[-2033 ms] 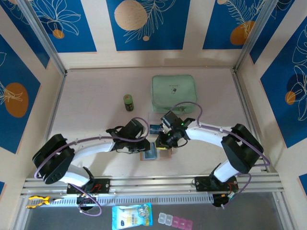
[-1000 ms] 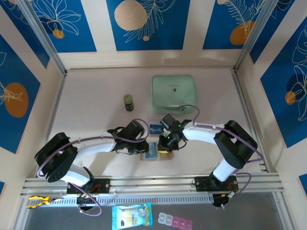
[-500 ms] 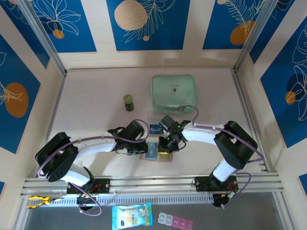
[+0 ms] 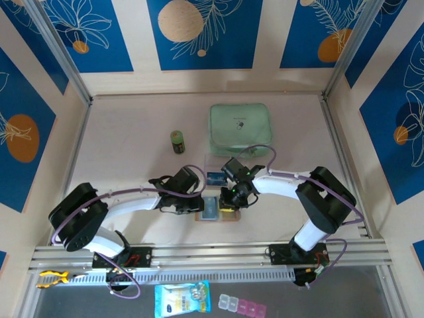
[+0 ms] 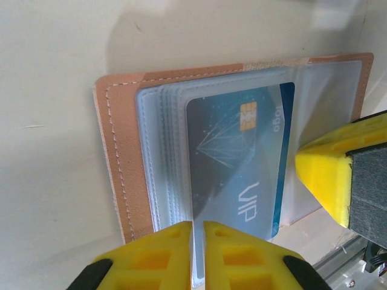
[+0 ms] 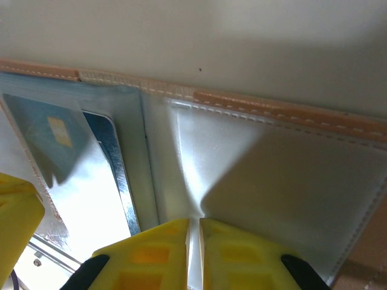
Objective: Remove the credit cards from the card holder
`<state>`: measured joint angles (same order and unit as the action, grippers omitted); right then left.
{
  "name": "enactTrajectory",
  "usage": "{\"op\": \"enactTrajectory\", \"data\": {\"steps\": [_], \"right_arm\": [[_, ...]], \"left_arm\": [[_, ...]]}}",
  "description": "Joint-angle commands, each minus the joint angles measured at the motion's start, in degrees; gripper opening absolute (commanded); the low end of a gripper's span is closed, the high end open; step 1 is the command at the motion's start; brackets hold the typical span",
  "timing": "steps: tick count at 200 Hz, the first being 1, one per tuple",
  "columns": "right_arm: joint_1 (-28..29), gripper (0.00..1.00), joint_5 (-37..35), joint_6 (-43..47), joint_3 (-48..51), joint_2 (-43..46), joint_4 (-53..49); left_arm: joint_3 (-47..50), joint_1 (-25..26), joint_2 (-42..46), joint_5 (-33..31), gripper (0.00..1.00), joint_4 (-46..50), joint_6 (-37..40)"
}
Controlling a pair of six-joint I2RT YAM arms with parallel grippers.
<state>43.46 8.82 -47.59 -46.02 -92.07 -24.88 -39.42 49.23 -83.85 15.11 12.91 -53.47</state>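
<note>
Pale table (image 4: 132, 132) under card holder (image 5: 124, 157), blue-panelled walls (image 4: 199, 33)

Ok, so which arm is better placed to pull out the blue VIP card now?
Left. The left hand is pinched at the edge of the blue card, while the right hand clamps an empty-looking clear pocket on the card holder's other half, likely steadying it.

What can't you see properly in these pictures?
How many credit cards are in the card holder: left wrist view, the cloudy stacked pockets hide all but the top one.
The top card's lower edge: same view, behind the left gripper.
The print on the green case and the small jar: top view, too small.
Whether the right gripper pinches a pocket: right wrist view, too close.
</note>
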Motion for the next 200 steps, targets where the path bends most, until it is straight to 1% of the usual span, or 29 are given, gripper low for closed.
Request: {"op": "enactTrajectory", "data": {"steps": [1,44,86,102,130,149,200], "right_arm": [[-0.2,0.14,-0.2,0.8,-0.7,0.3,-1.8],[0.0,0.14,-1.1,0.1,-1.5,4.1,-3.0],[0.0,0.19,2.1,-2.4,-0.3,6.1,1.3],[0.1,0.25,3.7,-3.4,0.1,6.0,3.6],[0.3,0.29,5.3,-4.3,0.6,4.9,6.2],[0.2,0.30,5.7,-4.3,0.5,3.9,6.9],[0.2,0.29,7.0,-4.4,0.7,1.7,8.9]], "left_arm": [[-1.0,-0.5,0.4,-0.5,0.12,0.9,0.9],[-2.3,-0.5,-0.7,-0.1,0.12,1.0,1.2],[-2.8,-0.5,-1.8,0.1,0.12,0.7,1.6],[-2.6,-0.5,-2.1,0.1,0.12,0.3,1.6],[-2.2,-0.5,-2.4,0.1,0.11,0.1,1.7],[-1.9,-0.5,-2.3,0.0,0.11,0.3,1.7],[-1.4,-0.5,-2.5,0.1,0.11,0.1,1.7]]}}
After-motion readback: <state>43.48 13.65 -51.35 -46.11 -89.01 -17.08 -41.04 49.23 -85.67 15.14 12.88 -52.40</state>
